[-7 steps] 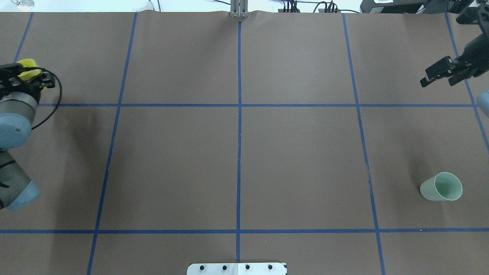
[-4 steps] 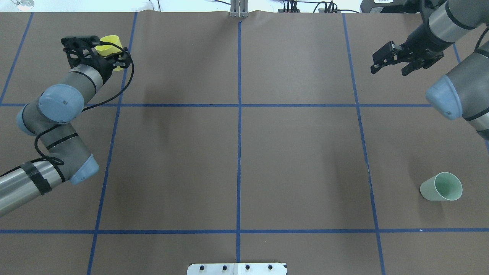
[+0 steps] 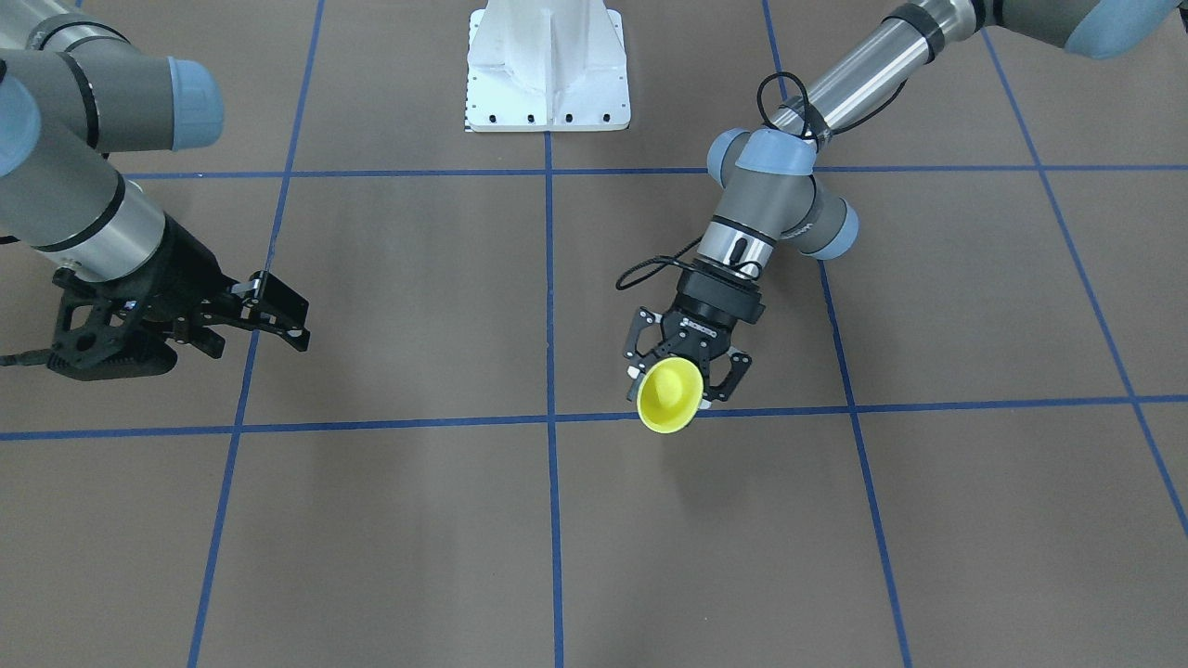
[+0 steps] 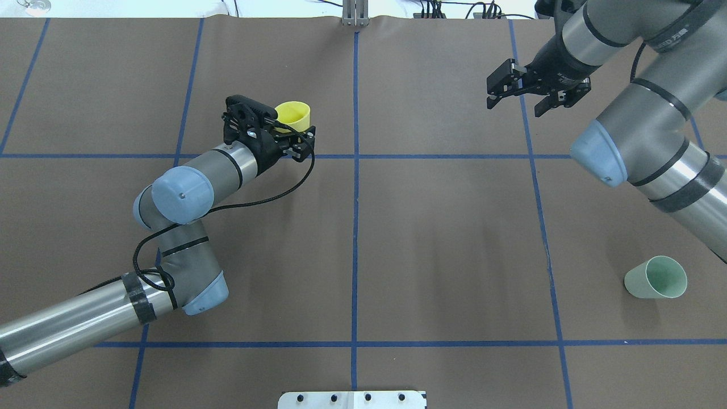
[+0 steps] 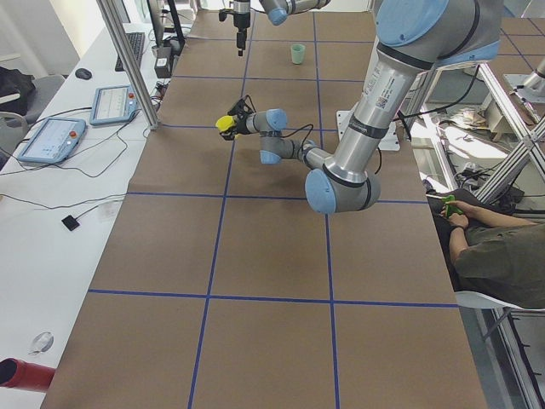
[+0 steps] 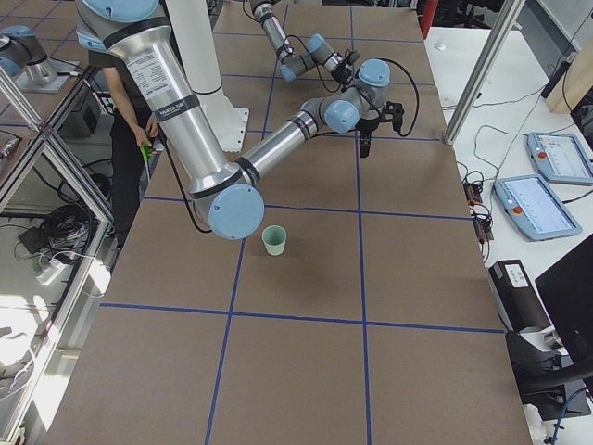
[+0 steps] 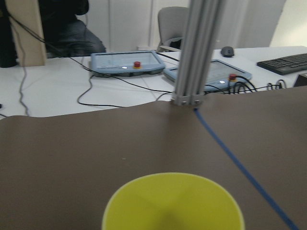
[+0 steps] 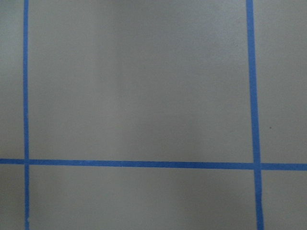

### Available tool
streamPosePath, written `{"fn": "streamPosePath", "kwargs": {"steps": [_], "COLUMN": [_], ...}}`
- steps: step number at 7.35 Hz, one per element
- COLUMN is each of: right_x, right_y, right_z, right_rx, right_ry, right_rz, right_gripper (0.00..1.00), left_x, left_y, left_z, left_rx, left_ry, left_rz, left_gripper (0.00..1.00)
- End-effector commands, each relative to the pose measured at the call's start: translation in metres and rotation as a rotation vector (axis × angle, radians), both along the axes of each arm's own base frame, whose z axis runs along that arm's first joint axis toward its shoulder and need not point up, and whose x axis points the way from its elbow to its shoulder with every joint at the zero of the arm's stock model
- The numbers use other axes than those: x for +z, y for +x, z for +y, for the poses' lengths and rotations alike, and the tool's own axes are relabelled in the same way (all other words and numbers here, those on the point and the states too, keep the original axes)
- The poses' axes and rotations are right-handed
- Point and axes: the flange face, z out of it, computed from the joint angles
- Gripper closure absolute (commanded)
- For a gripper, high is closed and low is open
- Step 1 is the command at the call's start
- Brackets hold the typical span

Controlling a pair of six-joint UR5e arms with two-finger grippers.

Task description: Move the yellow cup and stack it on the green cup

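Left gripper (image 4: 279, 128): jaws pinching the small bright yellow plastic tumbler, the yellow cup (image 4: 293, 114), by its lower body; fingers sit on either side of the wall. The cup's open rim shows in both the overhead and the front-facing view, and the interior looks bare. The left wrist view shows the yellow rim at the bottom edge, with brown bench beyond it.

Yellow cup position: carried in the left gripper over the brown paper-covered bench (image 4: 443, 227), on the robot's left of the centre lengthwise line of the blue tape grid (image 4: 355, 227), just on the far side of the far crosswise line. Its shadow lies apart from it in the front-facing view, so it looks to be off the bench surface.

Right gripper (image 4: 514, 101): fingers spread, nothing between them. It hangs over the far right part of the bench, near the right lengthwise tape line, pointing down. The right wrist view shows only bare bench and crossing tape lines.

Small pale mint-green plastic tumbler, the green cup (image 4: 656, 278): stands upright, mouth up, alone on the bench at the robot's near right, well apart from both grippers and from the yellow cup.

White robot base plate (image 3: 548, 65) at the robot's side of the bench, on the centre line
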Motion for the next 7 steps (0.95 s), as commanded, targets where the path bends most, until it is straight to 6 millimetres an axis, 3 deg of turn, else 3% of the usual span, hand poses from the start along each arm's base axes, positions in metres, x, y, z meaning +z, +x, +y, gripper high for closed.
{"fn": "streamPosePath", "kwargs": {"steps": [1, 2, 3, 4, 5, 6, 7], "right_x": [-0.019, -0.023, -0.027, -0.038, -0.047, -0.059, -0.062], "right_y": [-0.048, -0.068, -0.079, -0.084, -0.09, -0.098, -0.106], "right_z": [0.025, 0.037, 0.045, 0.047, 0.049, 0.051, 0.055], "right_rx": [0.06, 0.072, 0.065, 0.063, 0.063, 0.066, 0.065], "right_ry": [-0.01, -0.002, -0.013, -0.012, -0.017, -0.009, -0.013], "right_rz": [-0.066, -0.077, -0.089, -0.103, -0.113, -0.121, -0.123], "right_gripper": [0.0, 0.0, 0.0, 0.0, 0.0, 0.0, 0.0], "left_x": [-0.014, -0.017, -0.017, -0.03, -0.032, -0.035, -0.043], "left_y": [0.011, 0.017, 0.024, 0.035, 0.037, 0.047, 0.067], "left_z": [0.023, 0.028, 0.029, 0.037, 0.041, 0.054, 0.079], "left_rx": [0.146, 0.149, 0.154, 0.165, 0.165, 0.137, 0.087], "left_ry": [0.264, 0.326, 0.331, 0.341, 0.36, 0.354, 0.343], "left_rz": [-0.027, -0.059, -0.068, -0.052, -0.058, -0.052, -0.036], "left_gripper": [0.62, 0.62, 0.63, 0.61, 0.49, 0.5, 0.51]}}
